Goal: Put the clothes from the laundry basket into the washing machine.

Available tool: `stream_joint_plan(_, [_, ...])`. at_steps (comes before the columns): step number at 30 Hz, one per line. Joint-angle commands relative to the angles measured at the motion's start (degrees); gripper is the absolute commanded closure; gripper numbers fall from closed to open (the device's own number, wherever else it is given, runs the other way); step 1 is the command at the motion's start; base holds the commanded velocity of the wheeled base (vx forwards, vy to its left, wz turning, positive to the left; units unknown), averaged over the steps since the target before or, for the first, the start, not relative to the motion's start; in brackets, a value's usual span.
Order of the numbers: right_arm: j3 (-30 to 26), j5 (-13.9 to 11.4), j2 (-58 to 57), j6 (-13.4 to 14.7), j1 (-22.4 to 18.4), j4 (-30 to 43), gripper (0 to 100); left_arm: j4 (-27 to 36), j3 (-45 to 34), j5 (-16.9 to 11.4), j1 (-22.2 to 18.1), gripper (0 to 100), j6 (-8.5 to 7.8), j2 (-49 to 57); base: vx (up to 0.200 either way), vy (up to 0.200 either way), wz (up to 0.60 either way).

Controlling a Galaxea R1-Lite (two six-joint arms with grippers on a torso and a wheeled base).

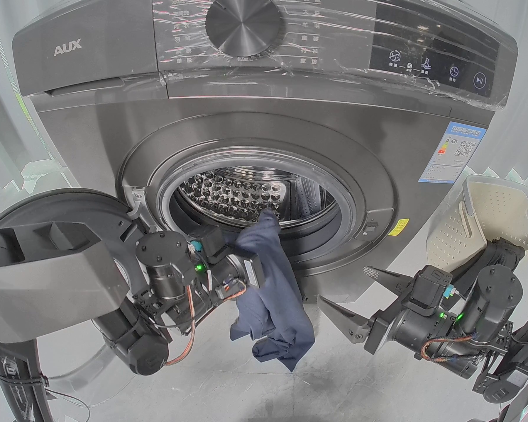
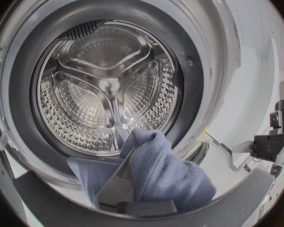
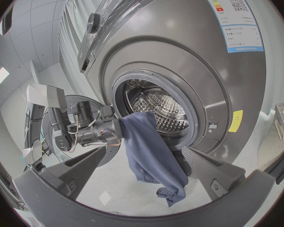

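Observation:
A grey front-loading washing machine (image 1: 264,118) stands ahead, its round door (image 1: 58,218) swung open on the left. My left gripper (image 1: 258,230) is shut on a dark blue garment (image 1: 273,288) at the lower rim of the drum opening (image 1: 258,194); the cloth's top reaches the rim and the rest hangs down toward the floor. In the left wrist view the blue garment (image 2: 161,171) bunches over my fingers in front of the bare steel drum (image 2: 107,89). My right gripper (image 1: 361,300) hangs open and holds nothing, low on the right. The white laundry basket (image 1: 493,218) leans at the machine's right.
The open door sits close behind my left arm. Pale tiled floor (image 1: 334,388) lies in front of the machine. In the right wrist view, the garment (image 3: 151,152) hangs between the two arms, with the basket (image 3: 274,139) at the edge.

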State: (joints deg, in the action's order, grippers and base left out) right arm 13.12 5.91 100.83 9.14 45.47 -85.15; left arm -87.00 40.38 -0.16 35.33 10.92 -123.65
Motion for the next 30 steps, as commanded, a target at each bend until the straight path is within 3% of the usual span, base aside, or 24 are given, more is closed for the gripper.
stream_joint_plan(1, [0.2,0.1,0.0,0.1,0.6,0.0,0,-0.7,-7.2,-0.4,2.4,100,-0.2,4.0,0.0,0.0,0.0])
stream_joint_plan(14, [0.2,0.1,-0.8,0.1,0.7,0.0,0,-1.2,-7.5,-2.4,3.1,100,-0.11,3.0,0.046,0.0,0.0])
stream_joint_plan(30, [0.3,0.2,-1.4,0.2,1.4,0.0,0,-0.3,2.8,-2.5,4.3,100,-0.82,-5.6,0.0,0.0,0.0])
